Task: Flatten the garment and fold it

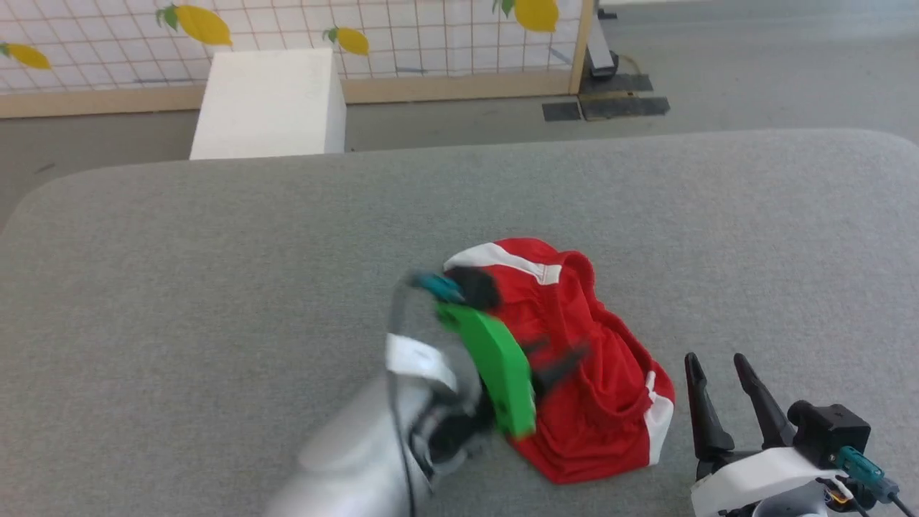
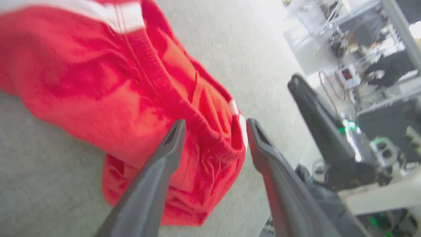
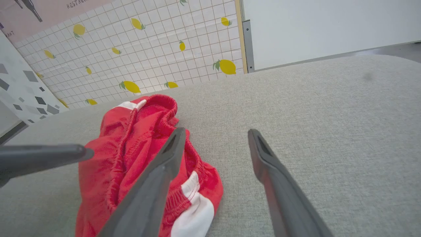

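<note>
The garment [image 1: 596, 359] lies bunched in a heap on the grey table [image 1: 215, 287], right of the middle, bright red with white bands at its far and near ends. My left gripper [image 1: 556, 366] is motion-blurred over the heap's left side. Along the left wrist, the left gripper [image 2: 215, 126] is open just above the wrinkled garment [image 2: 98, 82], with nothing gripped. My right gripper [image 1: 725, 380] stands open to the right of the heap, apart from it. From the right wrist, the right gripper [image 3: 217, 135] is open over bare table, the garment [image 3: 131, 148] to its left.
A white box [image 1: 269, 104] stands on the floor beyond the table's far edge, before a lemon-patterned tiled wall [image 1: 402, 36]. Grey table stretches wide to the left and behind the heap. One left finger [image 3: 49, 158] crosses the right wrist view.
</note>
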